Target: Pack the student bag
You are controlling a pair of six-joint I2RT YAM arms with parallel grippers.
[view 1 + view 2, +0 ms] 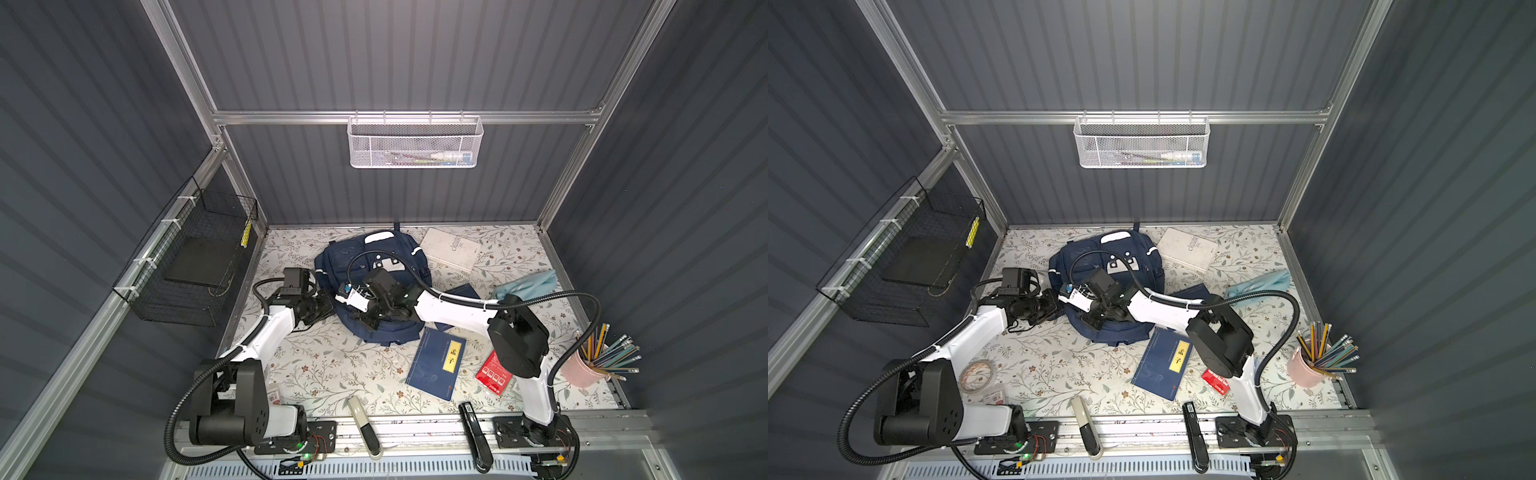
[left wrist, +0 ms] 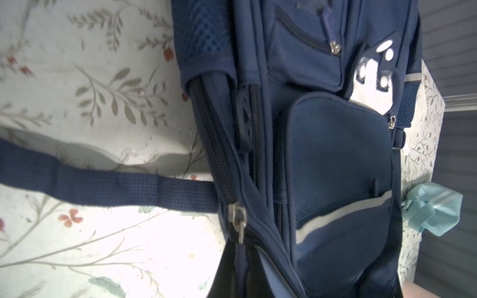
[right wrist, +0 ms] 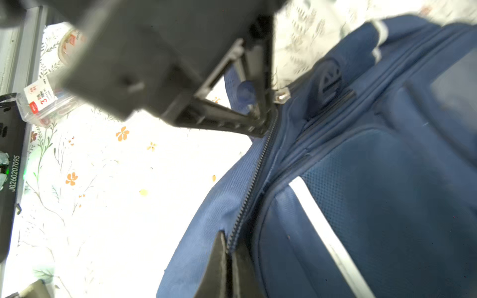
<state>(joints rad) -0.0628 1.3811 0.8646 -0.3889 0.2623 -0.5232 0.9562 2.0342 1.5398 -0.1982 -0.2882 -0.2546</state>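
The student bag (image 1: 340, 257) (image 1: 1077, 255), navy with white stripes, lies flat in the middle of the floral table. Both arms meet at its near left edge. My left gripper (image 1: 332, 307) (image 3: 260, 123) is shut on the blue tab of the main zip's metal pull (image 2: 238, 224). A short way along the same zip, my right gripper (image 1: 358, 321) (image 3: 228, 255) is shut on the zip edge of the bag's fabric. The zip teeth (image 3: 258, 178) run open between the two grippers. The white patch with two buttons (image 2: 371, 74) sits on the bag's front.
Lying around the bag are a blue book with a yellow label (image 1: 436, 363), a white book (image 1: 451, 249), a pale blue cloth (image 1: 528, 284) and a red packet (image 1: 494, 374). A pink cup of pencils (image 1: 582, 370) stands at the right edge. A black stapler (image 1: 476, 436) lies at the front.
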